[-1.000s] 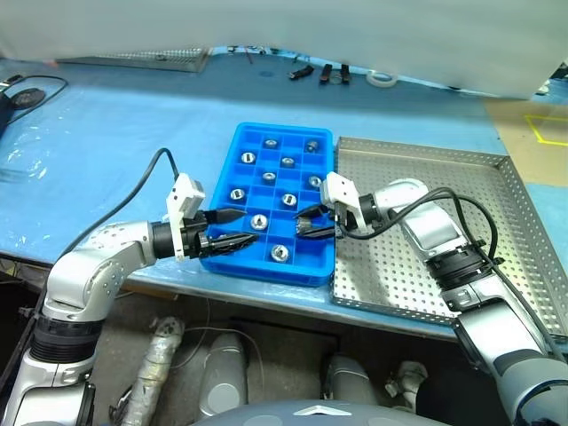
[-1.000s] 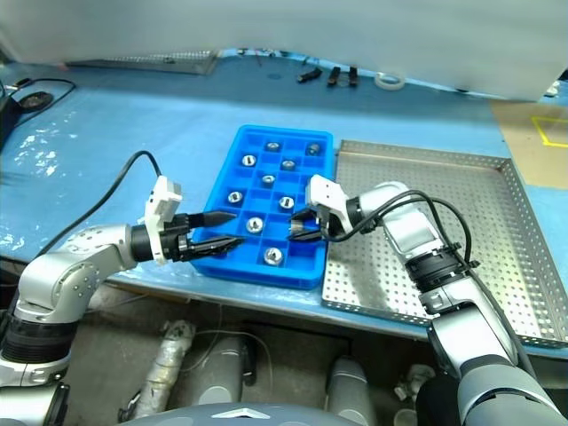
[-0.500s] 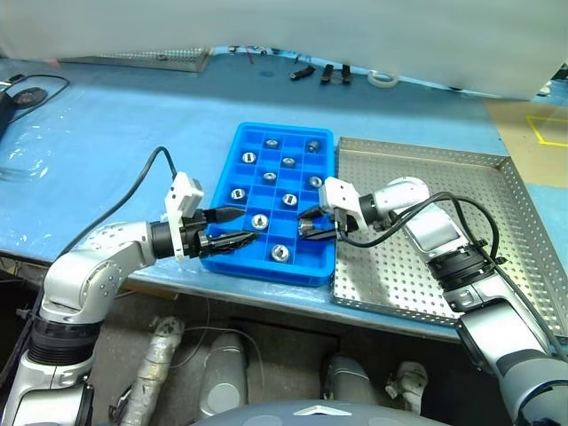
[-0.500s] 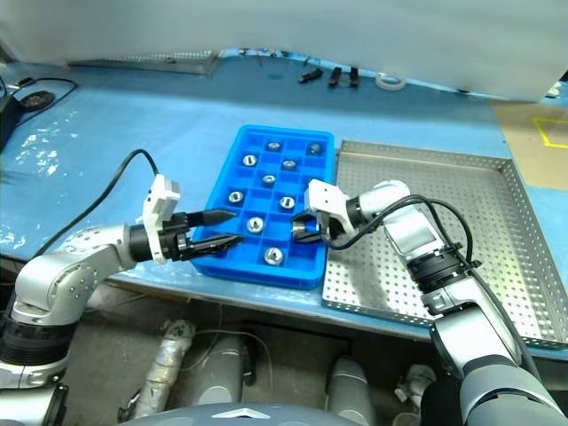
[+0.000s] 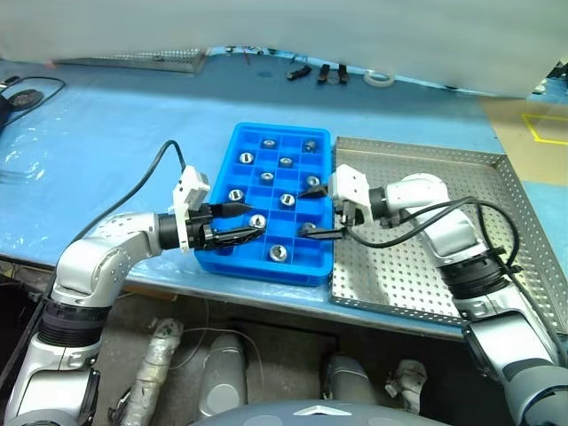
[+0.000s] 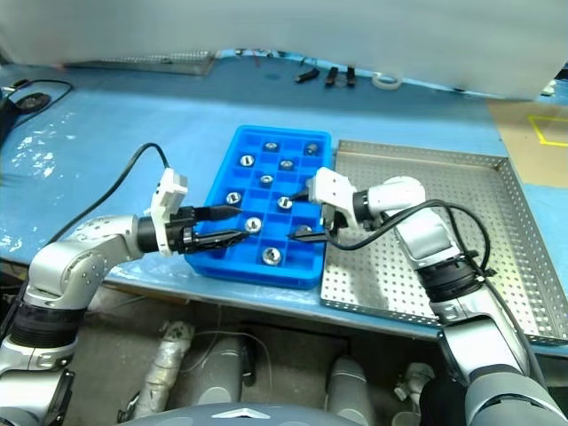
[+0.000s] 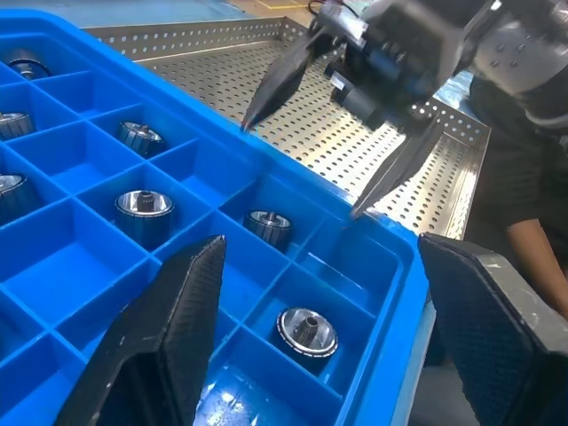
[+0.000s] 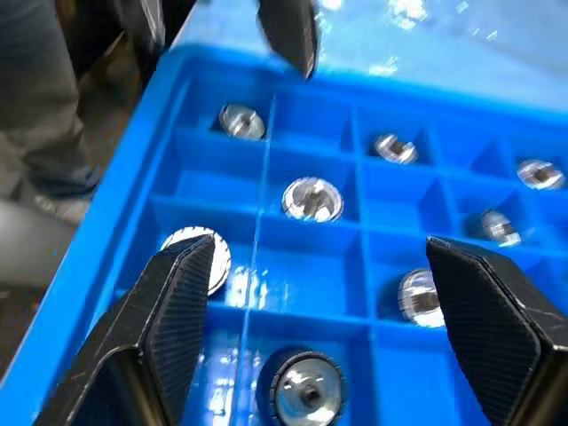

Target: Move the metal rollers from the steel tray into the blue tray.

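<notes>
The blue tray (image 5: 232, 169) lies mid-table with several metal rollers (image 5: 257, 220) sitting in its compartments. Right beside it is the steel tray (image 5: 426, 248), its perforated base shining. My right gripper (image 5: 312, 211) hangs open above the blue tray's near right compartments, nothing between its fingers. In the right wrist view a roller (image 8: 306, 388) lies in the compartment right beneath it. From the left, my left gripper (image 5: 241, 222) reaches over the tray's near left part, open and empty. The left wrist view shows the right gripper (image 7: 306, 164) above the tray's wall, with rollers (image 7: 266, 226) below.
Blue sheeting (image 5: 106, 133) covers the table. At the far edge lie a roll of tape (image 5: 382, 78), some small black tools (image 5: 319, 73) and a second perforated tray (image 5: 133, 60). A black cable (image 5: 155, 173) runs from my left wrist. The table's front edge is close below both trays.
My right gripper has opened wider and has risen a little above the blue tray's right side. The left gripper has kept its place and stayed open.
</notes>
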Action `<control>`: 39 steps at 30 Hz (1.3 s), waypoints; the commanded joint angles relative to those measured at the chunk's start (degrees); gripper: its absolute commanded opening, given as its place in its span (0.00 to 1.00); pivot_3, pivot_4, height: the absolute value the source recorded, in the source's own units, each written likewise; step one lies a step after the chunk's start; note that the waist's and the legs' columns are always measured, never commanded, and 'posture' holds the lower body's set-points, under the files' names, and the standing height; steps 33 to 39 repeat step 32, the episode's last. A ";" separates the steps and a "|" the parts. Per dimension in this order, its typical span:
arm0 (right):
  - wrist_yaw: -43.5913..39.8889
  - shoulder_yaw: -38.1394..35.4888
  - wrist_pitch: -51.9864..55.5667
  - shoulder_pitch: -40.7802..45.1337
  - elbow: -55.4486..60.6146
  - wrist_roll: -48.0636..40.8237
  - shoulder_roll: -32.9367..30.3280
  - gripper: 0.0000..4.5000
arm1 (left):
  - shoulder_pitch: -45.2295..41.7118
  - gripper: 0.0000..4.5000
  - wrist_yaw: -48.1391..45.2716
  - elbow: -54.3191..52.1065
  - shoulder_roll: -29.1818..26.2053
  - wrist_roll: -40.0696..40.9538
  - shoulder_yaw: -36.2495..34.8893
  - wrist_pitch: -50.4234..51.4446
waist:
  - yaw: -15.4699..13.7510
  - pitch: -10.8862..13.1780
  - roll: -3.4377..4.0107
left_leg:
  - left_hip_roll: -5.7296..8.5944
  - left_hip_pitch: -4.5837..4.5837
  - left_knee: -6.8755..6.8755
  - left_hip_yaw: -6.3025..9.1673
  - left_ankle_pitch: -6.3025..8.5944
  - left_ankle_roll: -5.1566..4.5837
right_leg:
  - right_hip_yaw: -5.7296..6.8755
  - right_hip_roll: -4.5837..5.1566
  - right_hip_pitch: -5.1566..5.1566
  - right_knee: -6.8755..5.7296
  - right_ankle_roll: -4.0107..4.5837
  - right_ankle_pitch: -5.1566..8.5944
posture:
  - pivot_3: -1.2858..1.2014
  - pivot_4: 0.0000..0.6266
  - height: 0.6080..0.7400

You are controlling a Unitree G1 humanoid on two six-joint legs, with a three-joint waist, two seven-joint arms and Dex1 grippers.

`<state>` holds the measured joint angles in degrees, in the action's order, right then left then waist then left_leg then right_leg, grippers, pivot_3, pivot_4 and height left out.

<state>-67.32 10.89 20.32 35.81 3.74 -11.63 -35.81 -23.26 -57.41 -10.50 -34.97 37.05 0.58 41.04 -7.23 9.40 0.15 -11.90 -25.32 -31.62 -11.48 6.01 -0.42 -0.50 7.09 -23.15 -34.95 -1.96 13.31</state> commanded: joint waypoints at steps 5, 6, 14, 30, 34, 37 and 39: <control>10.88 -13.76 7.58 -8.65 5.72 -5.00 -1.64 0.89 | -7.51 0.82 -3.13 8.48 3.42 -5.34 4.40 -6.55 | 0.34 -0.01 -0.01 | 0.02 0.08 0.00 -0.02 -0.01 0.01 | -0.04 0.01 0.08 0.00 -0.01 -0.01 | 0.49 0.24 1.00; 12.63 -15.39 8.77 -9.88 6.84 -5.84 -1.29 0.89 | -8.47 0.82 -3.48 9.94 4.17 -6.16 4.91 -7.58 | 0.49 -0.01 -0.01 | 0.02 0.08 0.00 -0.03 -0.01 0.01 | -0.07 0.01 0.06 -0.01 -0.01 -0.01 | 0.48 0.24 1.00; 26.38 -25.56 13.36 -26.16 18.21 -8.83 3.43 0.89 | -17.62 0.82 -6.84 24.73 11.12 -12.37 7.78 -16.94 | 2.69 -0.01 -0.01 | 0.05 0.06 0.05 -0.13 0.00 -0.02 | -0.25 -0.01 -0.08 0.08 -0.01 -0.01 | 0.44 0.24 1.00; 35.65 -25.15 12.57 -28.75 20.20 -9.41 6.36 0.89 | -18.64 0.82 -10.83 30.57 12.85 -15.66 7.55 -20.31 | 4.77 -0.01 -0.01 | 0.08 0.11 0.14 -0.23 0.02 -0.05 | -0.37 0.00 -0.11 0.13 -0.02 -0.01 | 0.43 0.24 1.00; 35.57 -25.21 12.56 -27.85 19.51 -9.75 6.13 0.89 | -18.45 0.82 -10.72 30.15 12.74 -15.56 7.39 -19.99 | 4.76 -0.01 -0.01 | 0.07 0.11 0.15 -0.23 0.02 -0.05 | -0.37 0.00 -0.11 0.13 -0.02 -0.01 | 0.43 0.24 1.00; 35.57 -25.21 12.56 -27.85 19.51 -9.75 6.13 0.89 | -18.45 0.82 -10.72 30.15 12.74 -15.56 7.39 -19.99 | 4.76 -0.01 -0.01 | 0.07 0.11 0.15 -0.23 0.02 -0.05 | -0.37 0.00 -0.11 0.13 -0.02 -0.01 | 0.43 0.24 1.00; 35.57 -25.21 12.56 -27.85 19.51 -9.75 6.13 0.89 | -18.45 0.82 -10.72 30.15 12.74 -15.56 7.39 -19.99 | 4.76 -0.01 -0.01 | 0.07 0.11 0.15 -0.23 0.02 -0.05 | -0.37 0.00 -0.11 0.13 -0.02 -0.01 | 0.43 0.24 1.00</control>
